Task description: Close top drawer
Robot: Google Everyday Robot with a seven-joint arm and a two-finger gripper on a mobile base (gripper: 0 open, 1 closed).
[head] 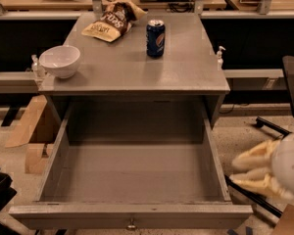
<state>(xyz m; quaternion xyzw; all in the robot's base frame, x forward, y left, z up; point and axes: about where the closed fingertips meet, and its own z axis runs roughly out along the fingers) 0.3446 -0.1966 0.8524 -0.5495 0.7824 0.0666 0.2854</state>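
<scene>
The top drawer (132, 170) is pulled far out of the grey cabinet (137, 72) and is empty inside. Its front panel (88, 215) runs along the bottom of the camera view, with the small round knob (131, 224) at its centre. My gripper (233, 173) is at the lower right, outside the drawer's right wall and near its front right corner. Its two cream fingers (255, 156) point left toward the drawer with a gap between the tips. It holds nothing and does not touch the drawer.
On the cabinet top stand a white bowl (60, 60), a blue can (156, 32) and a chip bag (110, 22). Cardboard (32, 126) lies on the floor at the left. A black chair base (279, 126) is at the right.
</scene>
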